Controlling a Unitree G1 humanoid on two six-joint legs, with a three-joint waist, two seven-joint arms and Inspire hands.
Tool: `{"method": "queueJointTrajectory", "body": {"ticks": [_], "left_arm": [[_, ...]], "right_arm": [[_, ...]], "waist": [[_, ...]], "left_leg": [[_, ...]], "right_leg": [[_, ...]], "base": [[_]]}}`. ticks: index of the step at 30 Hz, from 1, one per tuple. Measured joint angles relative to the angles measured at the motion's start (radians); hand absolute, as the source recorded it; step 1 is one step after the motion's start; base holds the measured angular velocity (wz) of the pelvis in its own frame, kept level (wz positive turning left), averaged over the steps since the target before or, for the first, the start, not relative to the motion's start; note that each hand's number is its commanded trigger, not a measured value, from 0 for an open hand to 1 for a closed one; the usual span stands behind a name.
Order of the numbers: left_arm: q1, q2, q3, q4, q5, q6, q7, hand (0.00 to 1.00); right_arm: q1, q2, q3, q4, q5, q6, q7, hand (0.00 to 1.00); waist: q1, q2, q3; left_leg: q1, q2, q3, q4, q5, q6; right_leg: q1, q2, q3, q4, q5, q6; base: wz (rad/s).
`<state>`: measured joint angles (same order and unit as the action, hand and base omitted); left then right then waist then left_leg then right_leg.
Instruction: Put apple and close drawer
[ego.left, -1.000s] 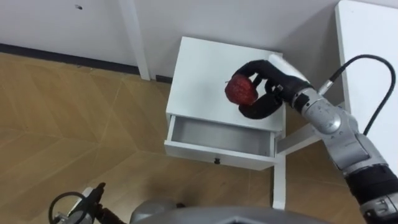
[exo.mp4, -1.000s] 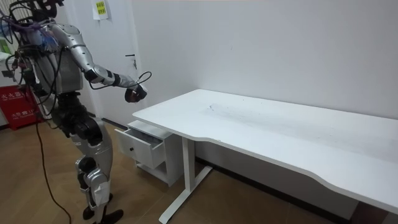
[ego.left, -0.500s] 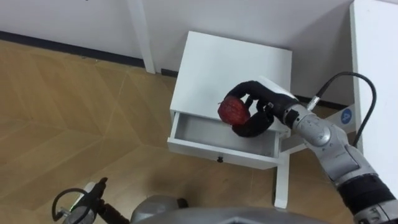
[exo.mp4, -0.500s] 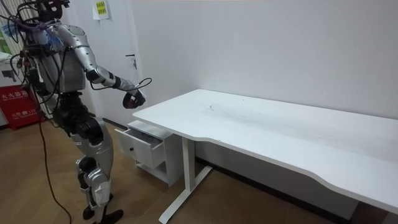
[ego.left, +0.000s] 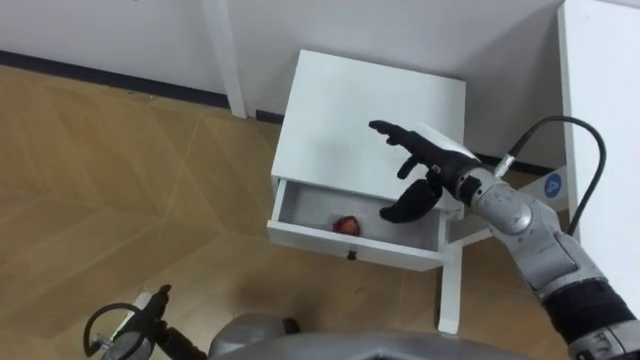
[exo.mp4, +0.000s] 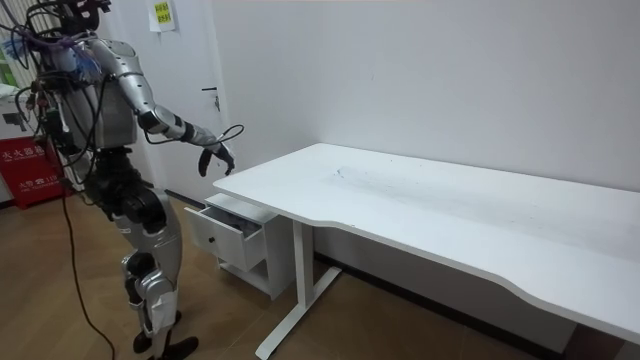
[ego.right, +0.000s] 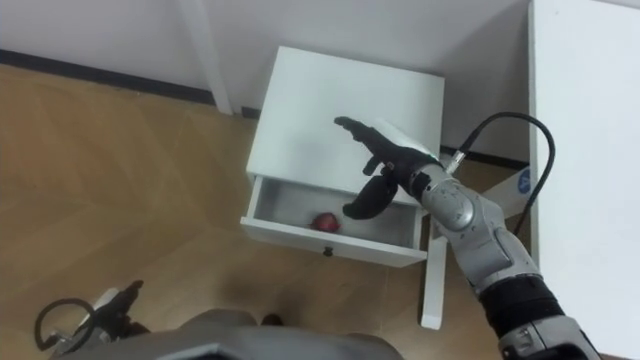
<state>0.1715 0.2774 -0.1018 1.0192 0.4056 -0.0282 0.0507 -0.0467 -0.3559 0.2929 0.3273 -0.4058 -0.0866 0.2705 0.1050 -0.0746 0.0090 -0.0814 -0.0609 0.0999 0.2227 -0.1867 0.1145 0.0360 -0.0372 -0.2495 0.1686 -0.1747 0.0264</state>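
A red apple (ego.left: 346, 224) lies inside the open drawer (ego.left: 356, 232) of a small white cabinet (ego.left: 372, 112), near the drawer's front. My right hand (ego.left: 422, 167) hovers above the drawer's right half with its fingers spread and holds nothing. The same hand (ego.right: 383, 162) hangs well above the apple (ego.right: 323, 221) in the right eye view. From the room view I stand before the cabinet, right arm stretched out over the drawer (exo.mp4: 225, 229), right hand (exo.mp4: 215, 156) open.
A large white desk (exo.mp4: 430, 210) stands to the right of the cabinet, its leg (ego.left: 450, 290) close beside the drawer's right corner. A white wall and door frame (ego.left: 222, 55) run behind. Wooden floor lies left of the cabinet.
My right hand has opened and let go of the apple, which has dropped into the drawer. The hand has stayed above the drawer.
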Motion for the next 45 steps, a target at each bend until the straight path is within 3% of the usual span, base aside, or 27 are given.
{"method": "queueJointTrajectory", "body": {"ticks": [8,13,18,19,20,21,22,23,24,25,26,27,29,30,31,33,35,36,37,38,39,41,43,45], "left_arm": [[0.005,-0.003,0.001,0.000,0.000,0.001,-0.002,0.00],[0.024,-0.035,0.026,0.006,0.000,0.001,0.005,0.00],[0.042,-0.065,0.056,0.017,-0.002,0.004,0.030,0.00],[0.049,-0.071,0.067,0.020,-0.004,0.004,0.035,0.00],[0.052,-0.073,0.075,0.020,-0.010,0.003,0.035,0.00],[0.053,-0.074,0.080,0.020,-0.012,0.002,0.034,0.00],[0.062,-0.073,0.099,0.024,-0.020,-0.002,0.033,0.00],[0.060,-0.074,0.121,0.037,-0.020,-0.002,0.033,0.00],[0.056,-0.071,0.137,0.056,-0.021,-0.006,0.033,0.00],[0.051,-0.064,0.139,0.067,-0.021,-0.008,0.034,0.00],[0.048,-0.054,0.139,0.087,-0.023,-0.007,0.035,0.00],[0.040,-0.057,0.139,0.098,-0.022,-0.002,0.035,0.00],[0.026,-0.060,0.142,0.100,-0.022,0.008,0.033,0.00],[0.028,-0.059,0.146,0.102,-0.022,0.020,0.034,0.00],[0.033,-0.058,0.148,0.101,-0.021,0.023,0.034,0.00],[0.050,-0.059,0.160,0.099,-0.021,0.030,0.034,0.00],[0.072,-0.059,0.171,0.095,-0.021,0.038,0.043,0.00],[0.076,-0.059,0.178,0.095,-0.021,0.045,0.047,0.00],[0.082,-0.059,0.182,0.094,-0.022,0.060,0.056,0.00],[0.082,-0.059,0.179,0.091,-0.023,0.069,0.062,0.00],[0.082,-0.059,0.178,0.090,-0.023,0.071,0.068,0.00],[0.082,-0.056,0.178,0.088,-0.021,0.072,0.084,0.00],[0.079,-0.058,0.177,0.088,-0.022,0.073,0.096,0.00],[0.061,-0.065,0.177,0.087,-0.022,0.073,0.101,0.00]], "right_arm": [[0.026,0.011,-0.004,0.054,0.001,0.001,-0.008,0.00],[0.061,0.015,-0.062,0.082,0.025,-0.013,-0.044,0.00],[0.122,0.060,-0.187,0.263,0.121,-0.016,-0.146,0.00],[0.143,0.074,-0.218,0.333,0.152,-0.018,-0.177,0.00],[0.166,0.084,-0.251,0.396,0.195,-0.011,-0.207,0.00],[0.175,0.084,-0.268,0.415,0.210,-0.006,-0.220,0.00],[0.215,0.083,-0.302,0.452,0.238,-0.005,-0.248,0.00],[0.252,0.077,-0.338,0.509,0.253,-0.013,-0.282,0.00],[0.252,0.074,-0.379,0.592,0.280,-0.021,-0.312,0.00],[0.255,0.074,-0.396,0.630,0.296,-0.021,-0.321,0.00],[0.256,0.073,-0.412,0.691,0.328,-0.020,-0.336,0.00],[0.265,0.069,-0.414,0.734,0.358,-0.020,-0.345,0.00],[0.265,0.073,-0.412,0.787,0.375,-0.020,-0.350,0.00],[0.265,0.078,-0.400,0.820,0.380,-0.016,-0.353,0.00],[0.264,0.080,-0.393,0.830,0.381,-0.009,-0.354,0.00],[0.264,0.085,-0.392,0.841,0.388,0.019,-0.357,0.00],[0.262,0.086,-0.392,0.853,0.402,0.044,-0.363,0.00],[0.262,0.087,-0.392,0.853,0.402,0.048,-0.366,0.00],[0.258,0.090,-0.392,0.853,0.399,0.057,-0.375,0.00],[0.249,0.092,-0.392,0.853,0.396,0.058,-0.386,0.00],[0.242,0.094,-0.392,0.853,0.396,0.058,-0.390,0.00],[0.209,0.105,-0.392,0.853,0.401,0.054,-0.391,0.00],[0.200,0.116,-0.392,0.853,0.412,0.049,-0.391,0.00],[0.198,0.128,-0.392,0.854,0.442,0.028,-0.390,0.00]], "waist": [[0.002,-0.002,0.0013],[-0.017,0.013,0.0053],[-0.027,0.034,-0.0050],[-0.040,0.038,-0.0031],[-0.047,0.044,-0.0051],[-0.052,0.047,-0.0038],[-0.071,0.046,-0.0030],[-0.092,0.056,-0.0052],[-0.104,0.078,-0.0070],[-0.110,0.090,-0.0046],[-0.125,0.102,0.0040],[-0.137,0.129,0.0010],[-0.147,0.150,0.0054],[-0.153,0.151,0.0066],[-0.154,0.149,0.0063],[-0.161,0.146,0.0061],[-0.157,0.126,0.0077],[-0.153,0.112,0.0064],[-0.142,0.090,0.0058],[-0.130,0.075,0.0035],[-0.124,0.066,-0.0001],[-0.117,0.035,-0.0088],[-0.106,0.014,-0.0068],[-0.103,0.005,-0.0070]], "left_leg": [[0.001,0.000,-0.001,-0.001,0.000,0.000],[0.015,-0.003,-0.003,-0.001,0.000,0.000],[0.028,-0.004,0.003,0.004,-0.005,0.007],[0.025,-0.009,0.008,0.017,-0.015,0.013],[0.024,-0.012,0.016,0.030,-0.025,0.018],[0.021,-0.015,0.019,0.037,-0.028,0.022],[0.022,-0.032,0.024,0.055,-0.035,0.033],[0.022,-0.037,0.028,0.091,-0.050,0.045],[0.018,-0.028,0.024,0.123,-0.066,0.057],[0.013,-0.023,0.026,0.138,-0.073,0.063],[0.001,-0.017,0.029,0.175,-0.092,0.072],[-0.018,0.002,0.032,0.201,-0.100,0.074],[-0.034,0.020,0.031,0.222,-0.105,0.077],[-0.035,0.019,0.032,0.226,-0.107,0.079],[-0.031,0.015,0.033,0.226,-0.108,0.080],[-0.025,0.008,0.034,0.228,-0.114,0.078],[-0.013,-0.017,0.029,0.217,-0.115,0.062],[-0.010,-0.026,0.031,0.209,-0.112,0.057],[-0.006,-0.038,0.033,0.188,-0.105,0.033],[-0.002,-0.040,0.033,0.160,-0.091,0.010],[0.000,-0.040,0.034,0.142,-0.082,-0.005],[0.010,-0.040,0.034,0.086,-0.056,-0.045],[0.023,-0.038,0.036,0.077,-0.050,-0.043],[0.041,-0.034,0.029,0.068,-0.050,-0.044]], "right_leg": [[0.000,0.000,0.010,0.000,0.000,0.000],[0.015,0.000,0.024,-0.002,0.000,0.000],[0.013,-0.008,0.023,0.038,-0.011,0.001],[-0.012,-0.022,0.019,0.109,-0.037,0.007],[-0.083,-0.045,0.021,0.265,-0.063,0.022],[-0.131,-0.062,0.022,0.369,-0.064,0.024],[-0.235,-0.100,0.032,0.583,-0.033,0.034],[-0.340,-0.123,0.067,0.761,0.071,0.040],[-0.445,-0.119,0.117,0.910,0.245,0.068],[-0.503,-0.114,0.144,0.990,0.292,0.072],[-0.640,-0.108,0.180,1.254,0.244,0.046],[-0.751,-0.093,0.183,1.461,0.174,0.016],[-0.842,-0.095,0.179,1.633,0.105,0.014],[-0.849,-0.101,0.194,1.641,0.083,0.021],[-0.833,-0.102,0.205,1.616,0.078,0.025],[-0.733,-0.103,0.217,1.409,0.074,0.033],[-0.502,-0.107,0.201,0.969,0.052,0.056],[-0.448,-0.113,0.192,0.868,0.043,0.060],[-0.346,-0.111,0.179,0.692,0.019,0.063],[-0.265,-0.091,0.166,0.531,-0.008,0.062],[-0.230,-0.078,0.165,0.460,-0.016,0.057],[-0.117,-0.039,0.163,0.234,-0.012,0.034],[-0.044,-0.027,0.157,0.107,0.004,0.014],[0.013,-0.016,0.129,0.029,0.022,0.018]], "base": [[0.00],[0.02],[0.01],[0.00],[0.00],[-0.03],[0.06],[0.07],[0.00],[-0.07],[-0.10],[-0.10],[-0.11],[-0.08],[-0.04],[0.05],[0.07],[-0.04],[-0.06],[-0.09],[-0.09],[-0.06],[-0.05],[0.11]]}}
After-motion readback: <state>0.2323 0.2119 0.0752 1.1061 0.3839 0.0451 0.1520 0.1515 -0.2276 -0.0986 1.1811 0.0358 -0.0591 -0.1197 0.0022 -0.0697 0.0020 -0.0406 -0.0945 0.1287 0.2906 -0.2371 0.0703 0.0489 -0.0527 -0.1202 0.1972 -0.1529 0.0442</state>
